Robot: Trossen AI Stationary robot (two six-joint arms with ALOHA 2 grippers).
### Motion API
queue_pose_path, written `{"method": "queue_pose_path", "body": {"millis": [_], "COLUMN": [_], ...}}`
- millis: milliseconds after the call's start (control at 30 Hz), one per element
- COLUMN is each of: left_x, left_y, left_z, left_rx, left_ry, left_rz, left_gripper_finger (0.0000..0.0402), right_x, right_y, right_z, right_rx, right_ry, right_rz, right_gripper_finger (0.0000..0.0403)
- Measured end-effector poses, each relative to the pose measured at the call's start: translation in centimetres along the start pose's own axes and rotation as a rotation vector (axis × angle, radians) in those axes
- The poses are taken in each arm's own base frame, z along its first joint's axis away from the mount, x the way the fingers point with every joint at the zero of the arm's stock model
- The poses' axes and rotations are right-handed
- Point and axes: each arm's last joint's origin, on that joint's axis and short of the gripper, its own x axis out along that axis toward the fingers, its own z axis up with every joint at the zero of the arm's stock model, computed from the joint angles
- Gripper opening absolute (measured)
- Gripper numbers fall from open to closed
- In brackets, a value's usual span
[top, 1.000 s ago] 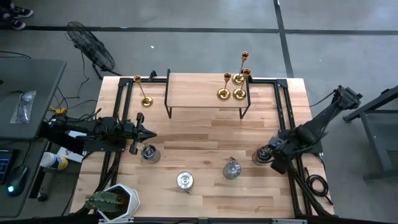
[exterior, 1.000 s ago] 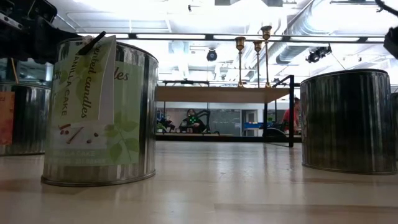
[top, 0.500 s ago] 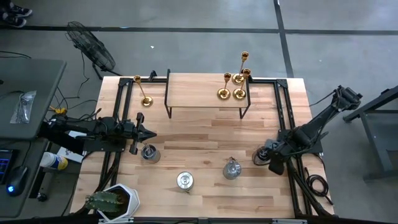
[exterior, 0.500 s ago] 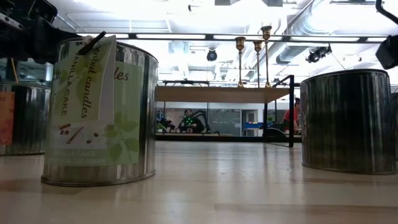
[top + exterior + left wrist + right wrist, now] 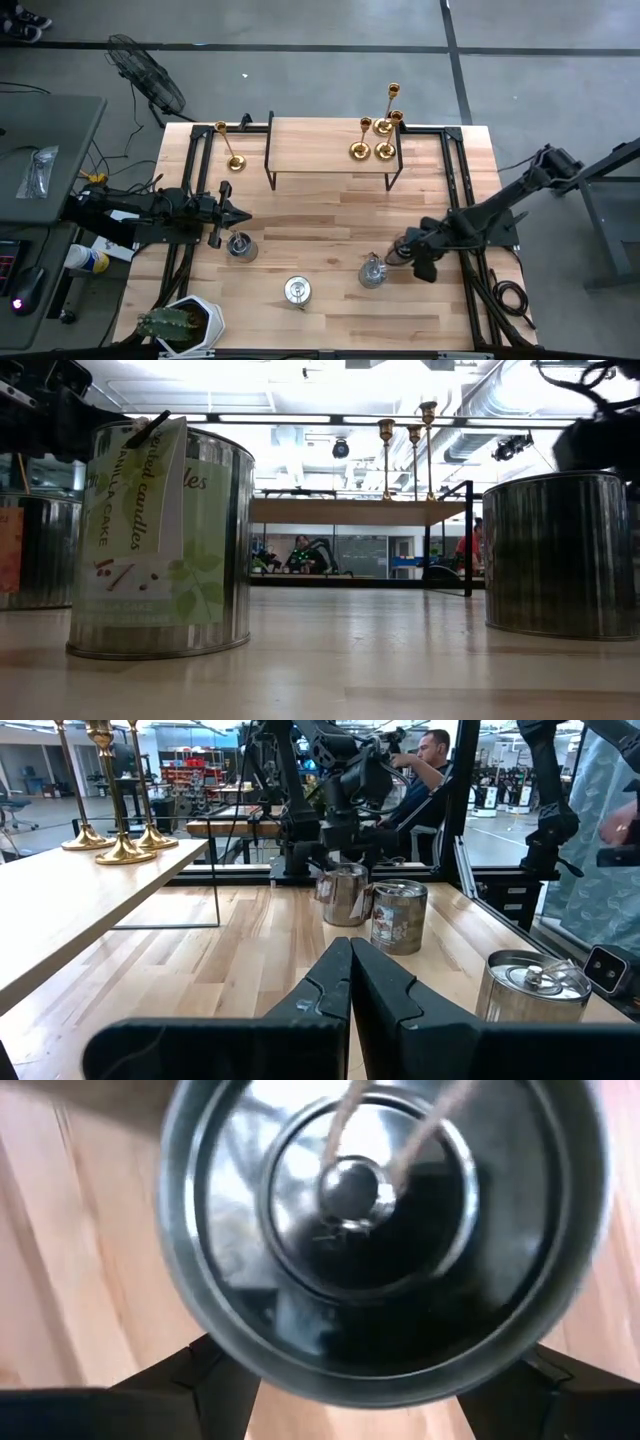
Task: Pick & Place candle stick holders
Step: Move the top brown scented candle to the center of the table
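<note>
Right wrist view: our right gripper [image 5: 350,1380] holds a silver tin [image 5: 385,1230] between its fingers; our left gripper [image 5: 350,975], pinched closed, waits at the table's left.

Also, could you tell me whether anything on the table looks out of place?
Nothing looks tipped or spilled. One shiny gold candlestick stands alone on the table left of the raised wooden shelf, while the other three gold candlesticks cluster on its right end.
</note>
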Motion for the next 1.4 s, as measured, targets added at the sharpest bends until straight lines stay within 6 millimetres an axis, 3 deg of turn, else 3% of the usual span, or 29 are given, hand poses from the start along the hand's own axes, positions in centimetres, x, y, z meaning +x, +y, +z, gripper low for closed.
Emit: {"method": "queue_pose_path", "body": {"millis": [567, 1167, 1400], "left_x": [0.0, 0.0, 0.0], "left_y": [0.0, 0.0, 0.0], "left_z": [0.0, 0.0, 0.0], "left_rx": [0.0, 0.0, 0.0], "left_ry": [0.0, 0.0, 0.0], "left_rz": [-0.004, -0.003, -0.003], "left_gripper_finger": [0.0, 0.0, 0.0], "right_x": [3.2, 2.6, 2.0], "right_y": [-0.3, -0.3, -0.1], "right_z": [6.2, 15.2, 16.9], "right_rx": [-0.133, -0.239, -0.219], "right_ry": [-0.326, -0.519, -0.557], "right_rz": [0.011, -0.082, -0.08], "right_gripper_finger": [0.0275, 0.0275, 0.0275]}}
